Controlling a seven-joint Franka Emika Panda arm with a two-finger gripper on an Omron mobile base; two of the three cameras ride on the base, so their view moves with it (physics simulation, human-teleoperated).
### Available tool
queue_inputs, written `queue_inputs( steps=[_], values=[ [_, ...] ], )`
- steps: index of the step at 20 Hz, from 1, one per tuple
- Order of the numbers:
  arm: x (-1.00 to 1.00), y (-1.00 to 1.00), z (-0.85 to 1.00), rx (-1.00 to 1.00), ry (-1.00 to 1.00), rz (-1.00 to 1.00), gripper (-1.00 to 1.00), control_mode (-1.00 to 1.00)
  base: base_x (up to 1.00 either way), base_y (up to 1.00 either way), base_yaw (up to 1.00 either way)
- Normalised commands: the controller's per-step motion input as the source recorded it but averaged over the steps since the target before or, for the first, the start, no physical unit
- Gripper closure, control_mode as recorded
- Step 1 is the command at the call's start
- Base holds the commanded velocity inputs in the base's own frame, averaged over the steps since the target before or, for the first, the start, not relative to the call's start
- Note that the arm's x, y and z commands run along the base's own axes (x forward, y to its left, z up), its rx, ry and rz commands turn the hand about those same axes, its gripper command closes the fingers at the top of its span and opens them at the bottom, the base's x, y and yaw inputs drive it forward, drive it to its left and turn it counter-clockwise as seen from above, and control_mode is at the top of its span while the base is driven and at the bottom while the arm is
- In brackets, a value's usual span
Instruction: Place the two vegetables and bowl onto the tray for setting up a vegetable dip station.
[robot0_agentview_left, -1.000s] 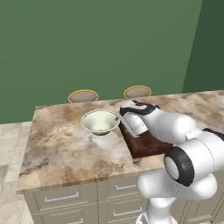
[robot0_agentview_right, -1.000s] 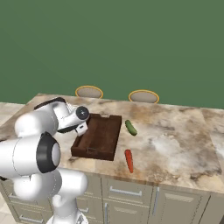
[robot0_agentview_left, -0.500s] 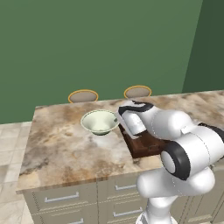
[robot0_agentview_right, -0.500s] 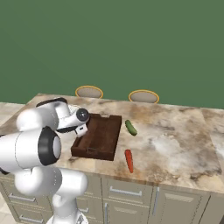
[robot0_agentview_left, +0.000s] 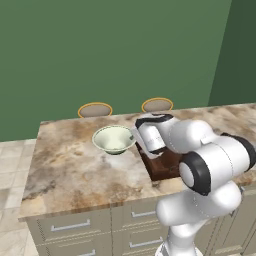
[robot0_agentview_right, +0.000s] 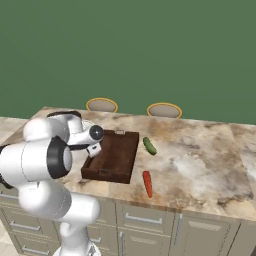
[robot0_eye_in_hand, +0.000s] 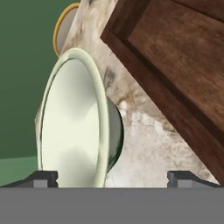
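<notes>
Bowl (robot0_agentview_left: 114, 139): pale cream-green, seated upright on the marbled table (robot0_agentview_left: 70, 170), just left of the tray (robot0_agentview_left: 162, 165), whose bed is largely masked by the arm in the left base view.

Tray: dark brown wood, seen bare in the right base view (robot0_agentview_right: 114, 156), where the bowl is hidden behind the arm.

Cucumber (robot0_agentview_right: 149, 145): laid on the table just right of the tray's far end.

Carrot (robot0_agentview_right: 147, 183): laid on the table right of the tray's near corner.

Gripper (robot0_eye_in_hand: 113, 177): jaws spread wide, nothing grasped; in the hand view the bowl's rim (robot0_eye_in_hand: 101, 109) is set between the fingertips (robot0_eye_in_hand: 43, 177).

Stool seats (robot0_agentview_left: 94, 109): two, yellow-rimmed, beyond the table's far edge.
</notes>
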Motion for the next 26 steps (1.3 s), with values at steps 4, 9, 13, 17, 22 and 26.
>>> queue_inputs(
  steps=[4,9,13,17,22,26],
  values=[
    [0.14,0.02,-0.12,0.00,0.00,0.00,-1.00,-1.00,0.00,0.00,0.00],
    [0.14,0.12,-0.15,0.00,0.00,0.00,-1.00,-1.00,0.00,0.00,0.00],
    [0.18,0.12,-0.13,0.00,0.00,0.00,-1.00,-1.00,0.00,0.00,0.00],
    [0.07,0.03,-0.26,0.00,-0.01,0.00,-1.00,-1.00,0.00,0.00,0.00],
    [0.00,0.00,-0.31,0.00,-0.02,0.00,-1.00,-1.00,0.00,0.00,0.00],
    [0.00,0.05,-0.30,0.00,-0.03,0.00,-1.00,-1.00,0.00,0.00,0.00]
  ],
)
